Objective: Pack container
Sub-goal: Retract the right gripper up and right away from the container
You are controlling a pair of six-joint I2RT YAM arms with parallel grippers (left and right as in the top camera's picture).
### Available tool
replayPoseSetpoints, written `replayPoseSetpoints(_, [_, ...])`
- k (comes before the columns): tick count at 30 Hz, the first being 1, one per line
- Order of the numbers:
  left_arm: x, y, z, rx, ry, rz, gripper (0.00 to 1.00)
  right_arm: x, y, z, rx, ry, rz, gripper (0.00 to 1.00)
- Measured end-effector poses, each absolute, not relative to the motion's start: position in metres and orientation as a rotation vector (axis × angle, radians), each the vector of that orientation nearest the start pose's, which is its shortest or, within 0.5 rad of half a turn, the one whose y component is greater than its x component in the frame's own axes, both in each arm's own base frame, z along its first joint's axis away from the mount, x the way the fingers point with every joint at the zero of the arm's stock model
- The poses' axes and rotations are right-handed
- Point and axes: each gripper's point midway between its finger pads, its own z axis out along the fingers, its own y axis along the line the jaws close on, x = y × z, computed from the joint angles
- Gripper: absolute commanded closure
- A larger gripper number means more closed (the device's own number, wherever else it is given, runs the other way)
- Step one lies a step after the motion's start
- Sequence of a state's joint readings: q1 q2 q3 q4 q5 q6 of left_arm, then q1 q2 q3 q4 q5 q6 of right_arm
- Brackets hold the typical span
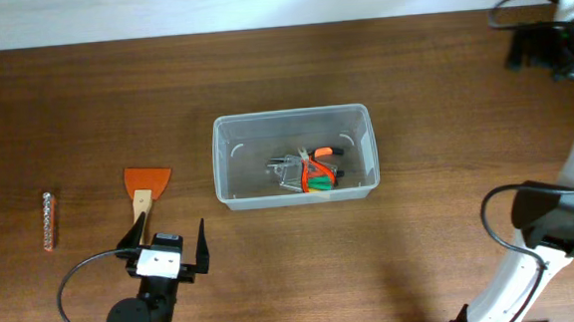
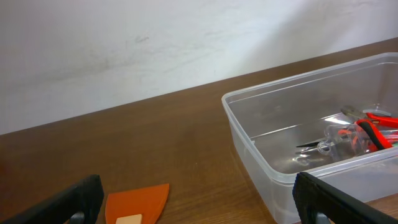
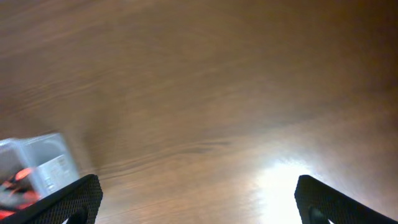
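The container (image 1: 293, 121), a clear plastic tub, stands at the table's middle with orange-handled pliers and metal tools (image 1: 311, 170) inside; it shows in the left wrist view (image 2: 261, 168) and partly in the right wrist view (image 3: 43, 158). An orange scraper with a wooden handle (image 1: 147, 185) lies left of it, also in the left wrist view (image 2: 137, 202). My left gripper (image 1: 167, 246) is open and empty, just in front of the scraper's handle (image 2: 196, 205). My right gripper (image 3: 196, 199) is open and empty above bare table; in the overhead view it is visible at the upper right.
A small case of bits (image 1: 50, 218) lies at the far left. The right arm's white links and black cables (image 1: 560, 214) occupy the right edge. A pale wall (image 2: 155, 43) runs behind the table.
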State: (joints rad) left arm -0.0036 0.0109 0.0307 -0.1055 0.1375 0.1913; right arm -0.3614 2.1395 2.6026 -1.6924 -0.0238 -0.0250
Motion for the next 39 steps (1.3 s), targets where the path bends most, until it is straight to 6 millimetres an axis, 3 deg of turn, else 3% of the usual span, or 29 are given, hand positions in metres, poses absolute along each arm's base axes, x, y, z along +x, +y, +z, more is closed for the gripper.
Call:
replayPoseSetpoints(4, [0.243, -0.024, 0.160, 0.265, 1.634, 0.029, 0.01, 0.400, -0.181, 0.254, 0.568, 2.772, -0.069, 0.01])
replayPoseSetpoints(9, [0.243, -0.024, 0.160, 0.265, 1.634, 0.029, 0.01, 0.402, -0.206, 0.217, 0.645, 2.797, -0.066, 0.01])
replayPoseSetpoints(13, [0.243, -0.024, 0.160, 0.265, 1.634, 0.029, 0.01, 0.406, -0.211, 0.185, 0.660, 2.824, -0.050, 0.01])
replayPoseSetpoints(16, [0.243, -0.024, 0.160, 0.265, 1.634, 0.029, 0.01, 0.409, -0.209, 0.172, 0.656, 2.837, -0.036, 0.01])
replayPoseSetpoints(39, [0.243, -0.024, 0.160, 0.265, 1.634, 0.029, 0.01, 0.413, -0.208, 0.172, 0.650, 2.824, -0.028, 0.01])
